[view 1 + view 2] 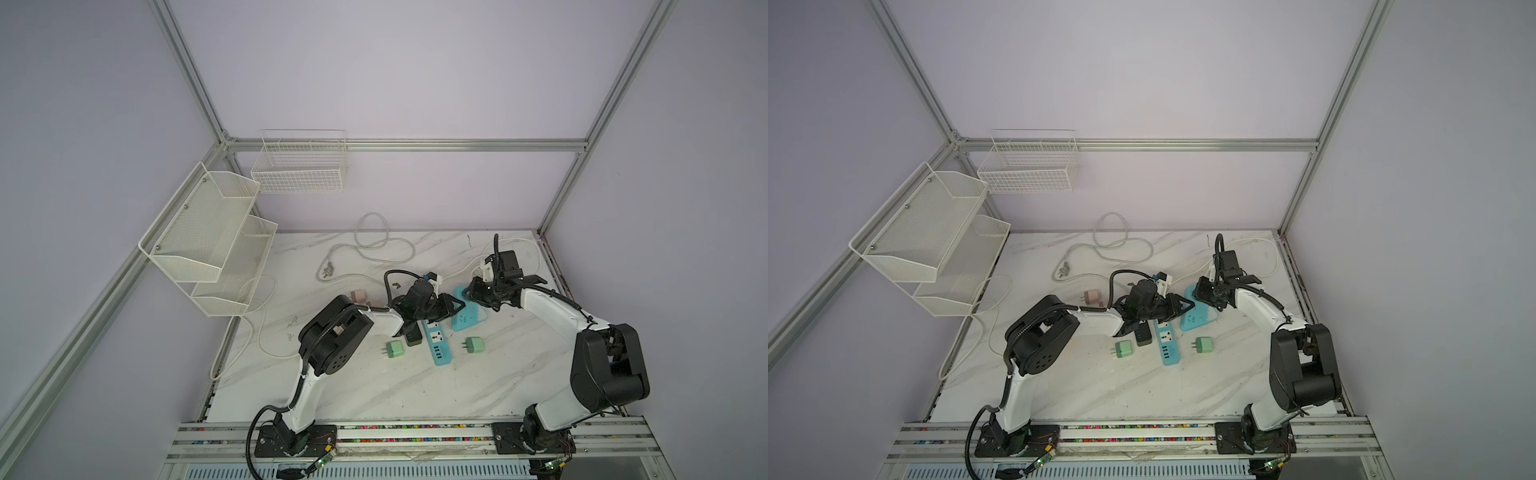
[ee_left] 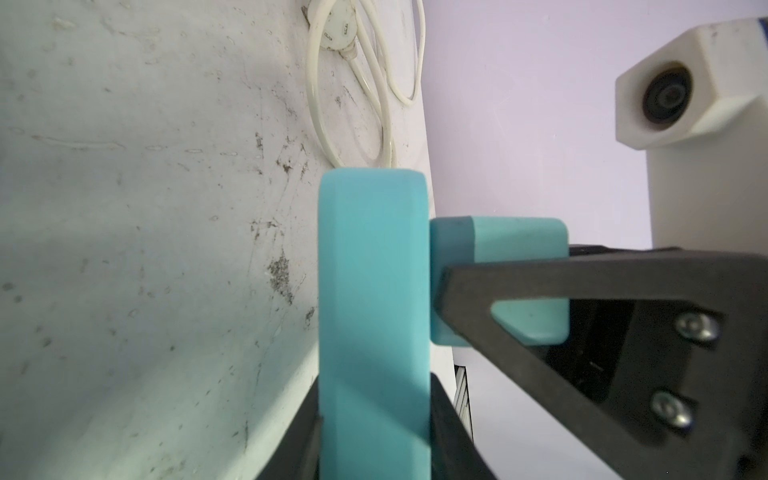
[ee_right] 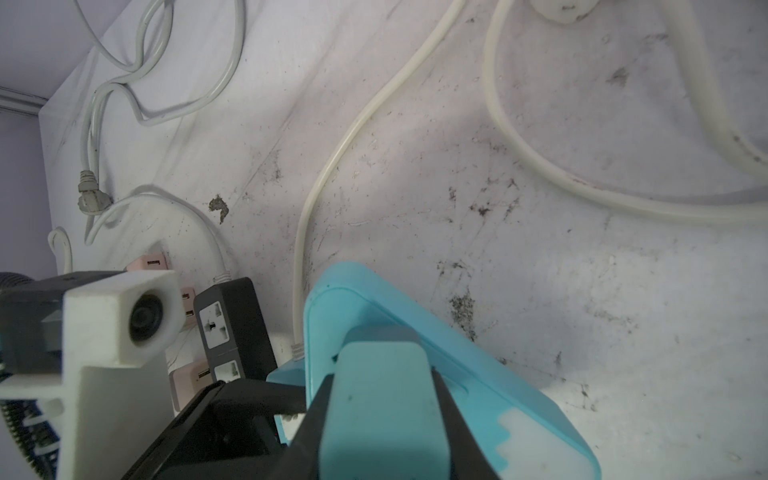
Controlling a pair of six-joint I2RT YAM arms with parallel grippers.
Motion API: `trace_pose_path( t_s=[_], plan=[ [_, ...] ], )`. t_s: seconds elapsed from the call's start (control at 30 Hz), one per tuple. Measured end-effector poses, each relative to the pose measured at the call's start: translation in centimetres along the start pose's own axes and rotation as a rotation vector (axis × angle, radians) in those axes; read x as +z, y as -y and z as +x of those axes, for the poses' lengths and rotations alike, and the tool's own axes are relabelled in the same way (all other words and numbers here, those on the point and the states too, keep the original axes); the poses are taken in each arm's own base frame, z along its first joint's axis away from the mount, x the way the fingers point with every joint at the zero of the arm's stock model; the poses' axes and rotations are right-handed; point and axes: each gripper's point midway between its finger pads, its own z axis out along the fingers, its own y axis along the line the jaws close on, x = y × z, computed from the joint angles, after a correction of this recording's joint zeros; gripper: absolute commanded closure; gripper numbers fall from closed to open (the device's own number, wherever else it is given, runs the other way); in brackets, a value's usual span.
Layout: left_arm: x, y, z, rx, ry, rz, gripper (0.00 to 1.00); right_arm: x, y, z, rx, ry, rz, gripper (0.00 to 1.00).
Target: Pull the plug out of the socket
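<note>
- Your right gripper [image 3: 380, 399] is clamped on the teal plug [image 2: 519, 245], one finger on each flank. The plug sits flush against the face of the teal socket block [image 2: 374, 270] with no prongs showing, so I judge it fully seated and the pull not yet made.
- Your left gripper [image 1: 455, 304] is closed across the thickness of the socket block at one end, holding it up off the table. The block is in the air above mid-table, just beyond the blue power strip [image 1: 436, 340].
- Fingers stripping off — the plug's sides look smooth, so a sharp tug could slide the fingers along it and leave it in place.
- Block following the plug — the left grip takes only one end. If it slips or pivots, the whole block rises with the plug and nothing separates.
- Skewed pull: draw at an angle to the face and the prongs are likely to bind.
- Sudden release — when the plug lets go, your right arm may jump. The two wrists are close together, so they could knock each other.
- The white cable [image 3: 332, 174] runs from the blue power strip's end and the black power strip [image 3: 232, 316] lies just beside it. A dropped block could knock them.
</note>
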Motion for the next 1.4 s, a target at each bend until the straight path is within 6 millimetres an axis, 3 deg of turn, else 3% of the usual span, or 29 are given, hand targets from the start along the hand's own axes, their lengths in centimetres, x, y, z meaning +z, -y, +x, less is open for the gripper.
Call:
trace_pose_path(
  t_s=[0.4,0.67,1.0,1.17,1.27,1.4],
  plan=[
    [-0.1,-0.2,-0.5,-0.023,0.009,-0.002,1.00,0.2,0.7,-0.6,0.053,-0.013,-0.036,0.89],
    [-0.2,-0.8,-1.0,-0.035,0.022,-0.014,1.00,1.0,-0.4,-0.6,0.004,0.021,0.018,0.89],
    [0.0,-1.1,-1.2,-0.069,0.033,-0.012,1.00,-0.1,1.1,-3.0,0.060,0.075,-0.001,0.89],
    [0.1,-1.2,-1.2,-0.075,0.034,-0.011,1.00,0.0,-0.9,-2.4,0.005,0.080,0.002,0.88],
    [0.1,-1.3,-1.3,-0.076,0.033,-0.006,1.00,-1.7,-0.8,-3.1,0.010,0.122,0.007,0.86],
    [0.3,-1.3,-1.4,-0.073,0.037,0.000,1.00,-5.9,-1.2,-4.9,0.024,0.229,-0.030,0.87]
  ],
)
